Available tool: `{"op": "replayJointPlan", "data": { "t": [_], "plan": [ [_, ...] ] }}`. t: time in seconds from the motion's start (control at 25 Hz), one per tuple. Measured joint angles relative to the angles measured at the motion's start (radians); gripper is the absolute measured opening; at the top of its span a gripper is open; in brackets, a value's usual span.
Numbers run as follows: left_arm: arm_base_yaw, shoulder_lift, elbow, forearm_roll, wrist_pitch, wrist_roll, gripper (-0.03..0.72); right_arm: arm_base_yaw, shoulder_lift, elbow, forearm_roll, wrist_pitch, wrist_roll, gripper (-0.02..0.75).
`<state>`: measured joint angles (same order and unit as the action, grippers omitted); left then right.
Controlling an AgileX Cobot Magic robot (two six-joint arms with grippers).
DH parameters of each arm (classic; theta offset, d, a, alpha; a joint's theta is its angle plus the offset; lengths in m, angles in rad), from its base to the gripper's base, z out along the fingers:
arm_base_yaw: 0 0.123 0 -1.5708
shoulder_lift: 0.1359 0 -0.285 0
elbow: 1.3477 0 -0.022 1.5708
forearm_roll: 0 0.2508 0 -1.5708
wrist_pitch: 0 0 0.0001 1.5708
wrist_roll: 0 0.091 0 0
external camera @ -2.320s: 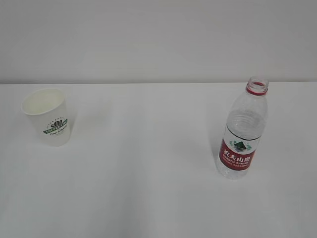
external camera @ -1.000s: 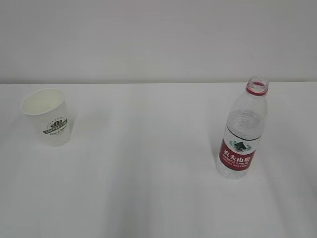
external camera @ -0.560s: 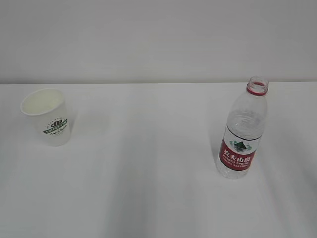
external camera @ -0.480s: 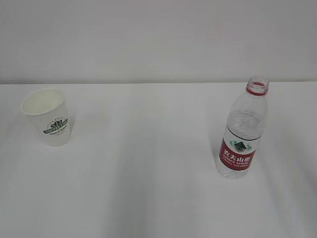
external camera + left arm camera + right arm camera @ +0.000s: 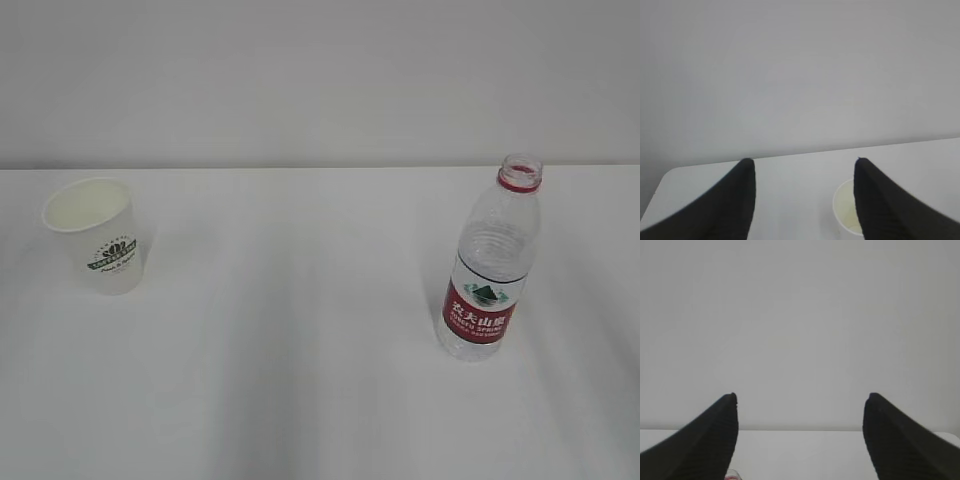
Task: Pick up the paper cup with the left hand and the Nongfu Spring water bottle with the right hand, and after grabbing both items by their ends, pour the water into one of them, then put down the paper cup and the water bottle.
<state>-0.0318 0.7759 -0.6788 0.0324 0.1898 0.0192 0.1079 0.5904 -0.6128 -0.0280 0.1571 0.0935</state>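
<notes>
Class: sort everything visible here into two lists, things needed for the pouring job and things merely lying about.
Needed:
paper cup
Nongfu Spring water bottle
left tool
right tool

Lying about:
nothing; only the white table that bears them

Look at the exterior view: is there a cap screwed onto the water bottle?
No. The Nongfu Spring water bottle stands upright with its mouth open; only the red neck ring shows below the rim.

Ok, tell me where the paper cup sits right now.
In the exterior view the paper cup stands upright at the table's far left, well apart from the water bottle on the right.
</notes>
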Motion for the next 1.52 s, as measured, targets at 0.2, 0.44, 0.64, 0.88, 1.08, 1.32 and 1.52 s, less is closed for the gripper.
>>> {"op": "replayJointPlan", "data": {
  "t": [0.2,0.44,0.64,0.88,1.08,1.32,1.52],
  "plan": [
    [0.0,0.035,0.041,-0.002,-0.075,0.002,0.439,0.0,0.037,0.0,-0.033,-0.01,0.0,0.587],
    [0.0,0.037,0.09,-0.002,-0.121,0.002,0.436,0.0,0.101,0.0,-0.04,-0.026,0.0,0.587],
    [0.0,0.043,0.092,-0.002,-0.151,0.002,0.435,0.0,0.122,0.0,-0.042,-0.035,0.0,0.587],
    [0.0,0.069,0.178,-0.002,-0.283,0.002,0.435,0.0,0.124,0.073,-0.04,-0.115,0.0,0.587],
    [0.0,0.069,0.268,-0.002,-0.373,0.002,0.433,0.0,0.124,0.151,-0.038,-0.157,0.004,0.587],
    [0.0,0.111,0.355,-0.002,-0.519,0.002,0.433,0.0,0.124,0.22,-0.036,-0.225,0.016,0.587],
    [0.0,0.193,0.368,-0.002,-0.643,-0.019,0.433,0.0,0.149,0.23,-0.036,-0.242,0.025,0.587]
  ]
}}
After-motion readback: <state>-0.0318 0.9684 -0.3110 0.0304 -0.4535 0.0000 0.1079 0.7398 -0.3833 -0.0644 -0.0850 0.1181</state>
